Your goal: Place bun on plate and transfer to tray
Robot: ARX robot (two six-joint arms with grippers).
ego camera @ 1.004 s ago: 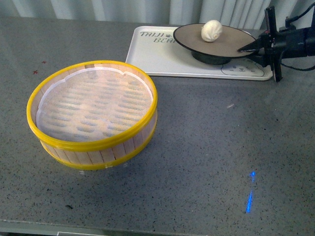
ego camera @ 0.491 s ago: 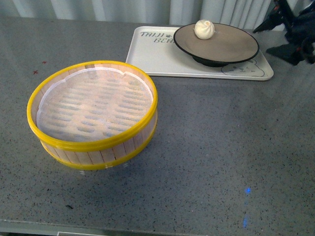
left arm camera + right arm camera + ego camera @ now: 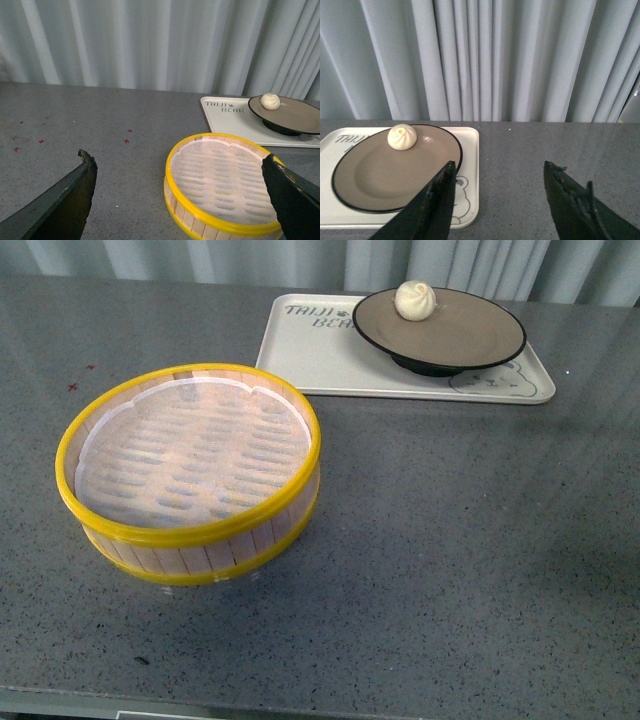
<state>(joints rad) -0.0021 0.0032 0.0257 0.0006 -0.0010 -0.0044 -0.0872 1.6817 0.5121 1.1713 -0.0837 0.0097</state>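
The cream-white bun [image 3: 415,300] sits on the far-left part of the tan plate [image 3: 470,335] with a black rim. The plate rests on the cream tray [image 3: 310,355] at the back of the table. They also show in the right wrist view: bun [image 3: 401,137], plate [image 3: 380,175], tray [image 3: 470,165]. My right gripper [image 3: 500,167] is open and empty, to the right of the tray, above bare table. My left gripper [image 3: 177,162] is open and empty, near the steamer basket; the bun [image 3: 270,101], plate [image 3: 295,117] and tray [image 3: 225,112] lie beyond it. Neither arm shows in the front view.
A round bamboo steamer basket [image 3: 190,540] with yellow rims and a white liner stands at the front left of the grey table; it also shows in the left wrist view [image 3: 220,225]. Grey curtains hang behind the table.
The right gripper held the plate's right edge, let it go and drew back out of the front view. The plate with the bun now rests flat on the tray.
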